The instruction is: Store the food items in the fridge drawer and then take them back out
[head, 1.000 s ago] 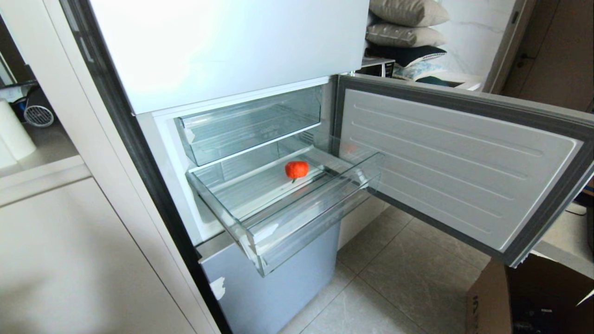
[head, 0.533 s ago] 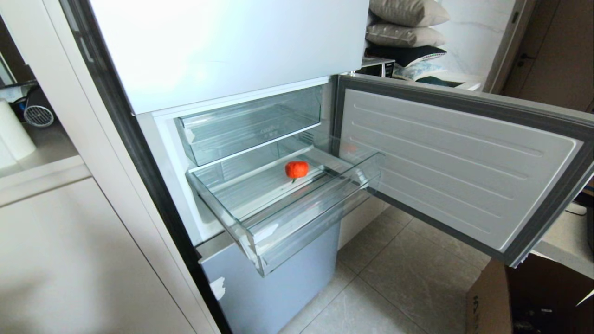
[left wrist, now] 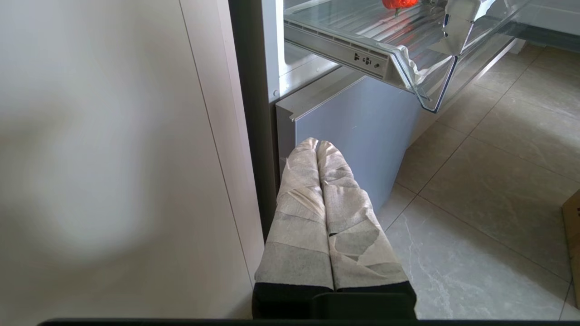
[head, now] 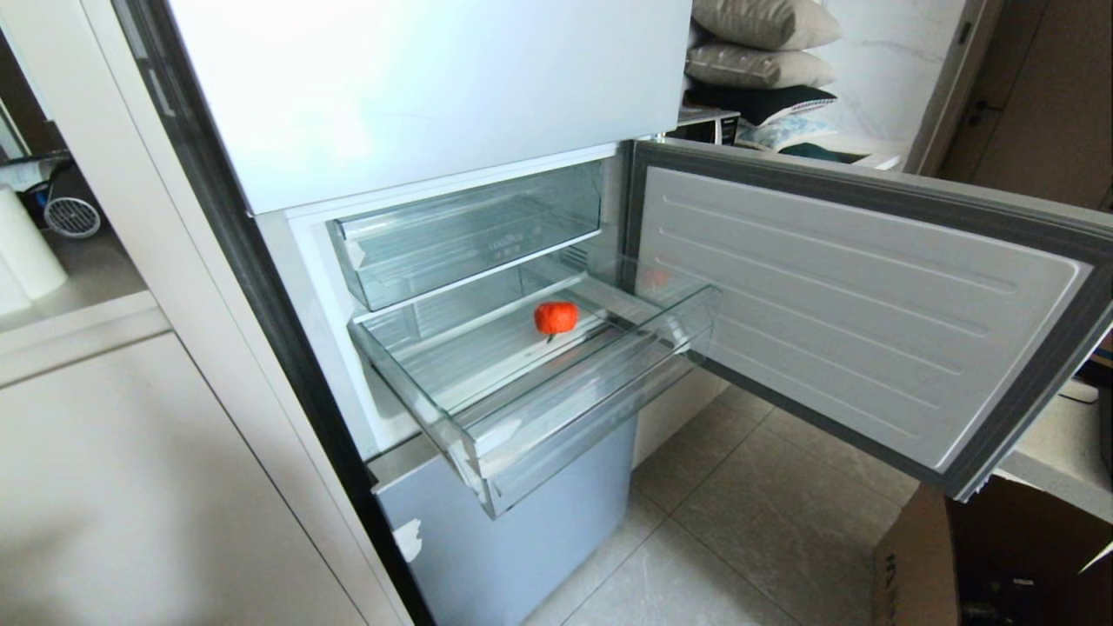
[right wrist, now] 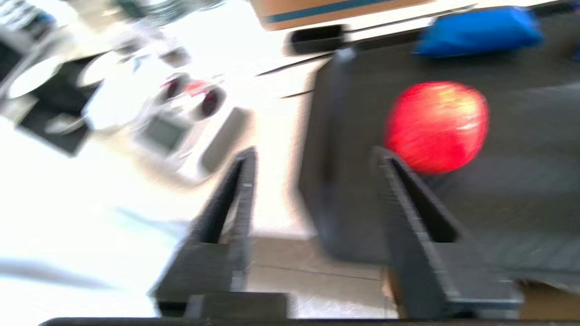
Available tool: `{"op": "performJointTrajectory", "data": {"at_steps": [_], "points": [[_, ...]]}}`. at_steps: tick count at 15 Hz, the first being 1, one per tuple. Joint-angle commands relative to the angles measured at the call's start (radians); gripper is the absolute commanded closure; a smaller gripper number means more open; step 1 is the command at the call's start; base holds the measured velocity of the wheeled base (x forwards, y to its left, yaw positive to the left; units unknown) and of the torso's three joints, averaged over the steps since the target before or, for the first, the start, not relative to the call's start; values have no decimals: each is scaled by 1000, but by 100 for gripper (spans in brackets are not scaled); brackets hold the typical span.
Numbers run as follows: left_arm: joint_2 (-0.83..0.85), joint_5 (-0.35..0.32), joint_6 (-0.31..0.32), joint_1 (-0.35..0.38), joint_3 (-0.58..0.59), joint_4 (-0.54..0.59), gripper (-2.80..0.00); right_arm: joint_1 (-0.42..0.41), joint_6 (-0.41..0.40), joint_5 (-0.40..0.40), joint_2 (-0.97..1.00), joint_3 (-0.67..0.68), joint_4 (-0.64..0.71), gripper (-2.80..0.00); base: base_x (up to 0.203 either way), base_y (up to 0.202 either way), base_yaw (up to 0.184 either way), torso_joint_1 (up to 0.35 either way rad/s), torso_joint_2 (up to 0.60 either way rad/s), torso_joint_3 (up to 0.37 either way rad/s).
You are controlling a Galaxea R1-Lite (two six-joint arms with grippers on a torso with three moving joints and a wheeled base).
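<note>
Dark surface: red fruit (right wrist: 436,127) beside right hand (right wrist: 315,158).

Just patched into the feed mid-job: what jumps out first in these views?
The small round red-orange tomato-like piece lies alone on the ribbed floor of the pulled-out clear plastic fridge drawer, beside the wide-open fridge door. In the right wrist view, the right claw stands open, empty, next to a bright red apple-like ball on a dark surface. The left claw, wrapped in pale tape, hangs shut low by the fridge's blue-grey lower panel.
</note>
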Motion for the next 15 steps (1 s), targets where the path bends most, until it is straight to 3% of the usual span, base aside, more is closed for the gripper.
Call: {"op": "performJointTrajectory", "data": {"at_steps": [1,3,8,15], "points": [[0,0,0,0,0,0,0,17,-7,32,-131,67,-7,0,0,0,0,0,0,0],[0,0,0,0,0,0,0,19,-14,34,-136,84,-9,0,0,0,0,0,0,0],[0,0,0,0,0,0,0,65,-125,30,-145,144,-7,0,0,0,0,0,0,0],[0,0,0,0,0,0,0,65,-136,33,-149,172,-9,0,0,0,0,0,0,0]]}}
